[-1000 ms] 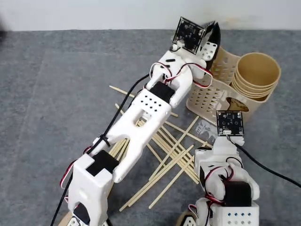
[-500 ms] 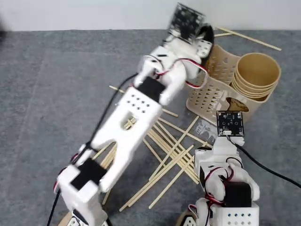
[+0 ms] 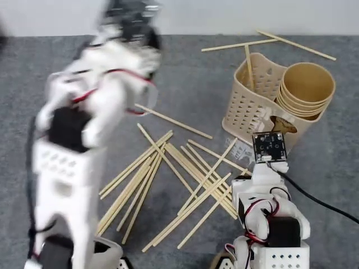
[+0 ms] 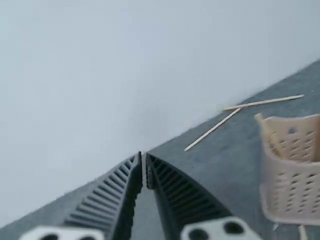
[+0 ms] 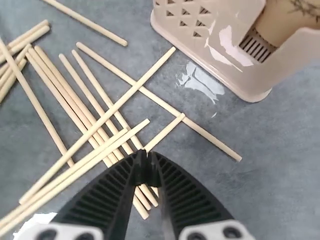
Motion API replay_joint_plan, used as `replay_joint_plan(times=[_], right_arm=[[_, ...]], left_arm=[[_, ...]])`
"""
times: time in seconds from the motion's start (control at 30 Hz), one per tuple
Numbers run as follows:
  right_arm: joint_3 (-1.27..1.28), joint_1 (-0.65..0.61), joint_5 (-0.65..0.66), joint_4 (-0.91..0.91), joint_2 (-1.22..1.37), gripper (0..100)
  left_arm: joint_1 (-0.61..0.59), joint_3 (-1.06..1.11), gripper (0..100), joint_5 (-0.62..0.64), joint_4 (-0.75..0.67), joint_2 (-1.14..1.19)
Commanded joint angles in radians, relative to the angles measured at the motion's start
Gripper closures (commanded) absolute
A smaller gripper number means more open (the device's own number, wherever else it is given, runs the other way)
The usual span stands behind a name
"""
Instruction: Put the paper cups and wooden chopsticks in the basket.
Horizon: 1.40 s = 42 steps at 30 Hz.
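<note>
Cups (image 3: 307, 84) nest in basket (image 3: 241, 120), 2 o'clock; chopsticks (image 3: 193, 172) lie loose at centre, uncollected. Left gripper (image 4: 144, 161), right gripper (image 5: 146, 156): jaws pressed together, empty.

The high camera looks down on the worktop (image 3: 196, 73). The left wrist camera faces the wall (image 4: 100, 60) and the right sits close above the worktop. All three share the basket (image 3: 247, 115).

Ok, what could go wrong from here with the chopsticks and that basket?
1. The pale wooden chopsticks in the middle pile lie crossed; pulling one will likely drag or flick its neighbours.
2. Two loose chopsticks lie beyond the beige perforated plastic basket, near the wall; they may be hard to reach or get missed.
3. The shut right gripper hangs close to the basket; a careless swing could shove it and its stack of tan paper cups.
</note>
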Motion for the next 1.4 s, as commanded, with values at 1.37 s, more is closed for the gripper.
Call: replay_joint_plan(times=[1.37], right_arm=[[-0.43, -0.467, 0.104, -0.209, 0.823, 89.0]], left_arm=[[-0.689, 1.191, 98, -0.239, 0.011, -0.784]])
